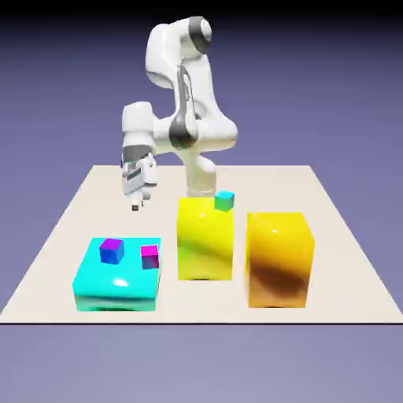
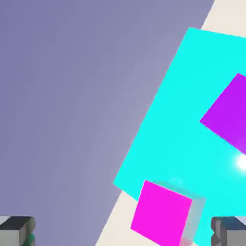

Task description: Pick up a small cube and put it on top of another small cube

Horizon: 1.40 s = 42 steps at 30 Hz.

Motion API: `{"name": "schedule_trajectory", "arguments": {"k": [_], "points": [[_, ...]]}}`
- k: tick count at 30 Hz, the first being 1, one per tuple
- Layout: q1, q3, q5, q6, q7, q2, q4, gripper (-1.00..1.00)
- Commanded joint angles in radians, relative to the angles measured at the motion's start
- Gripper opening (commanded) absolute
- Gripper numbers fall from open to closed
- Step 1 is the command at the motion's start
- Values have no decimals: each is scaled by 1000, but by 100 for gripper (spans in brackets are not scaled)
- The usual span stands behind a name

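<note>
- Nearest the camera, toward seven o'clock in the exterior view, sits the cyan block (image 1: 118, 294); the magenta cube (image 1: 149, 253) is on it at three o'clock, the purple-blue cube (image 1: 112, 253) at ten.
- The gripper (image 1: 135, 207), toward nine o'clock, has its fingers spread wide, holding nothing.
- No bright green small cube shows in either view, so I cannot place the one to lift; it may be hidden.
- The teal cube (image 1: 225, 201) rests at one o'clock on the yellow block (image 1: 205, 244), and could be mistaken for it.
- Lowering off-centre could put a fingertip on the magenta cube and push it off its edge.
- A skewed grip could twist a cube, leaving the stack to topple.
- No brands, labels or writing can be read.
</note>
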Motion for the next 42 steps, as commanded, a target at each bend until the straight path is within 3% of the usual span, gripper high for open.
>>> {"name": "schedule_trajectory", "arguments": {"k": [1, 22, 42], "points": [[9, -36, 2, -2, 30, 3, -4, 0], [199, -797, 51, -48, 667, 58, -97, 0], [829, -1378, 88, 221, 612, -87, -27, 0]]}}
